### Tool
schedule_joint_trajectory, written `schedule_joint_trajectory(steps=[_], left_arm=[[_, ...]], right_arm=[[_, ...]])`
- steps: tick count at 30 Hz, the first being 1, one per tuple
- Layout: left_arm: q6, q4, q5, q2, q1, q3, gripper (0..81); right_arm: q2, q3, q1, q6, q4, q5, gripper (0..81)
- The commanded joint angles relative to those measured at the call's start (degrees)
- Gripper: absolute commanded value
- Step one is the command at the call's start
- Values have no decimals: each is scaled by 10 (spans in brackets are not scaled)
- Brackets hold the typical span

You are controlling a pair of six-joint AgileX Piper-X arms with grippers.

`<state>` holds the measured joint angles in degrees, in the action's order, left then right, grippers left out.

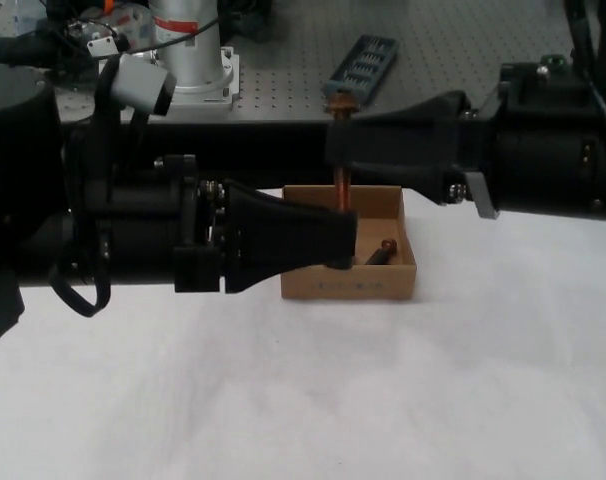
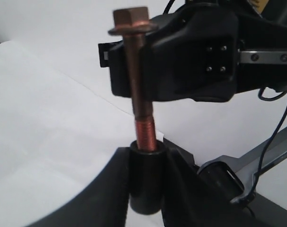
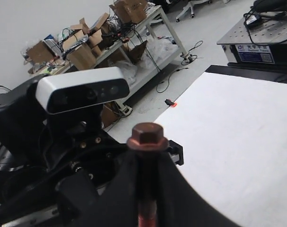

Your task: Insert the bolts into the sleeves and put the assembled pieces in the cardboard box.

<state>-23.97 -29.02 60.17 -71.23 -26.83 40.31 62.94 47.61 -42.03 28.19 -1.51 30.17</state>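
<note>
A copper bolt (image 2: 135, 80) hangs upright, head up, with my right gripper (image 1: 335, 150) shut on its shaft. Its threaded tip sits in the top opening of a black sleeve (image 2: 146, 182). My left gripper (image 2: 146, 194) is shut on that sleeve just below. In the high view both hover over the cardboard box (image 1: 393, 285), the bolt (image 1: 340, 185) standing over its rear wall. Inside the box lies a dark assembled piece (image 1: 381, 252). The right wrist view shows the bolt's hex head (image 3: 147, 137) just above my right gripper's fingers (image 3: 181, 198).
White cloth (image 1: 383, 380) covers the bench around the box. Behind it, on the perforated plate, lie a blue-grey rack (image 1: 361, 66) and a silver cylindrical base (image 1: 188, 45). The left arm's camera housing (image 3: 82, 94) is close to the right gripper.
</note>
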Motion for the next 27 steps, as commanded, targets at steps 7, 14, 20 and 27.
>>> schedule_joint_trajectory(steps=[7,14,20,27], left_arm=[[0,-28,-42,2,10,9,6],[0,-28,-42,2,10,9,6],[0,-28,-42,2,10,9,6],[0,-40,-41,2,10,9,6]], right_arm=[[-36,2,-8,-23,-102,43,16],[-37,2,-8,-25,-117,43,16],[-37,2,-8,-25,-123,38,2],[-37,2,-8,-12,-132,-15,517]])
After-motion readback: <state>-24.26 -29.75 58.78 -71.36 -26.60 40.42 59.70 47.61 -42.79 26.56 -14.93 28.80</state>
